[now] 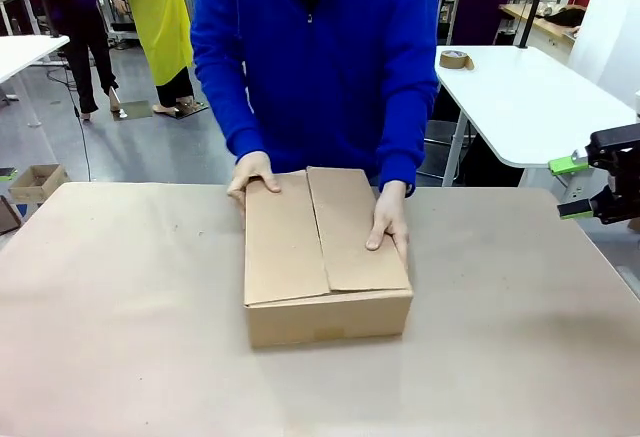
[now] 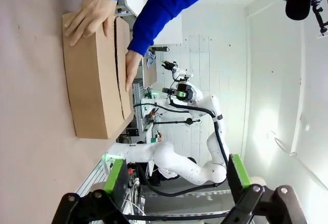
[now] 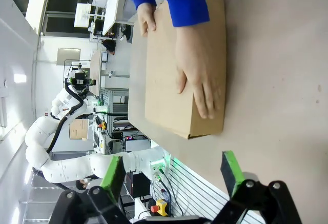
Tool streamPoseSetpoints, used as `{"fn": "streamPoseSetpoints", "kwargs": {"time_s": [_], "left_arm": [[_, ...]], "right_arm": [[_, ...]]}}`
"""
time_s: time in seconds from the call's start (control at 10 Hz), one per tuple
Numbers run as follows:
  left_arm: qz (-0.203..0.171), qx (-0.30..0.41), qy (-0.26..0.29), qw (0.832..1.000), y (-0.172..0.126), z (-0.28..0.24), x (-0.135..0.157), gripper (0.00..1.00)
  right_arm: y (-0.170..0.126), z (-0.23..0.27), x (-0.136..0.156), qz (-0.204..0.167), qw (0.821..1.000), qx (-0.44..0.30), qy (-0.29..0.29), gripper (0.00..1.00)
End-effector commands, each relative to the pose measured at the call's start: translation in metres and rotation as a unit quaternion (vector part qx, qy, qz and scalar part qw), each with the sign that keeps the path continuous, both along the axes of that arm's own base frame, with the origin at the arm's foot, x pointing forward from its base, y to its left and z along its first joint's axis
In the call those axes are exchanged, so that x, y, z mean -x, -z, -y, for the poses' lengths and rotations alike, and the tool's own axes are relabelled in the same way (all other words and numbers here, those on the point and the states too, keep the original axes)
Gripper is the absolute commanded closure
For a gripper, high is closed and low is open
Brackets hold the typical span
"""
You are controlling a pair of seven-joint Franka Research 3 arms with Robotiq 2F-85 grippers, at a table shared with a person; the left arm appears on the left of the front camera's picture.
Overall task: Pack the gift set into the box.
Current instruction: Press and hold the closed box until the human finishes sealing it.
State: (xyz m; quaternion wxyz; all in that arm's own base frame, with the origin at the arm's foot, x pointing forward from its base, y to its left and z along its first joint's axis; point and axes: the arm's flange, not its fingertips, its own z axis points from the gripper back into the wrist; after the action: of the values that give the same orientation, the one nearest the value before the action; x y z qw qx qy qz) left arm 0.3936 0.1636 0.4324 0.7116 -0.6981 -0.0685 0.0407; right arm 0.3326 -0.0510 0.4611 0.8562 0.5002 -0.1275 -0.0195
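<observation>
The box (image 1: pixel 325 257) sits flat near the middle of the worktop (image 1: pixel 120 307), towards the person's side. Its top flaps are folded down and meet along a seam running front to back. One flap edge lies slightly over the other. The flaps cover the interior, so its contents cannot be seen.

The person in a blue sleeve presses one hand (image 1: pixel 250 177) on the far corner of one flap. The other hand (image 1: pixel 388 222) lies flat on the adjoining flap, fingers reaching the box's side edge.

The right end effector (image 1: pixel 572 189) hangs at the worktop's right edge, well apart from the box, green pads spread and nothing between them. Its wrist view confirms this (image 3: pixel 171 175).

In the left wrist view, the left end effector (image 2: pixel 177 175) is likewise spread and empty, with the box (image 2: pixel 95 75) well ahead of it.

A small open brown carton (image 1: pixel 35 182) stands on the floor beyond the worktop's left corner. Its contents are too small to tell.
</observation>
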Motion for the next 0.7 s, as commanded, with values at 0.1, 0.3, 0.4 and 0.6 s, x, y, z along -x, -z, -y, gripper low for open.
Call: {"fn": "streamPoseSetpoints", "kwargs": {"time_s": [0.1, 0.3, 0.4, 0.6], "left_arm": [[-0.002, -0.002, 0.004, 1.0, -0.0005, 0.0002, 0.0037, 0.0], [-0.002, -0.002, 0.004, 1.0, -0.0005, 0.0002, 0.0037, 0.0], [-0.002, -0.002, 0.004, 1.0, -0.0005, 0.0002, 0.0037, 0.0], [-0.002, -0.002, 0.004, 1.0, -0.0005, 0.0002, 0.0037, 0.0]], "right_arm": [[-0.0025, 0.0014, -0.0007, 0.002, 1.0, 0.005, -0.004, 0.0], [-0.0025, 0.0014, -0.0007, 0.002, 1.0, 0.005, -0.004, 0.0], [-0.0025, 0.0014, -0.0007, 0.002, 1.0, 0.005, -0.004, 0.0], [-0.0025, 0.0014, -0.0007, 0.002, 1.0, 0.005, -0.004, 0.0]]}}
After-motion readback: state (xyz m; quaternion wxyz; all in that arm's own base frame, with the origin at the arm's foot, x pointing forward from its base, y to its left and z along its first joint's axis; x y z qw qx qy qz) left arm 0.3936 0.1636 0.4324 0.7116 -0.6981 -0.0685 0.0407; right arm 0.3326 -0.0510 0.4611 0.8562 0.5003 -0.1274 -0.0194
